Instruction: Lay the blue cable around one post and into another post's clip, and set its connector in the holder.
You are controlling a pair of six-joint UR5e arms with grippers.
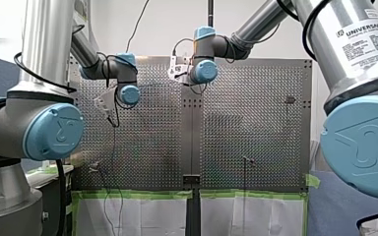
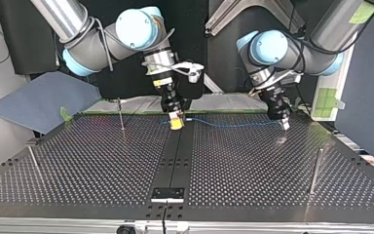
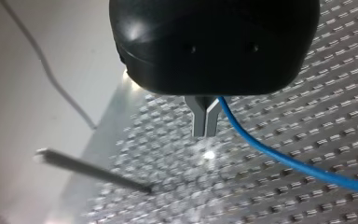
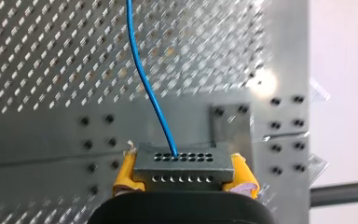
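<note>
My right jaws were clamped, yellow pads on either side, on the grey connector. My left jaws were pressed together on the blue cable, which hung between the arms across the upper middle of the top view, just above the perforated surface. One post stood at the lower right, well apart from the cable. I judged that overtightening the span could tear the cable from the connector or slide it through the metal fingers. No holder could be made out.
</note>
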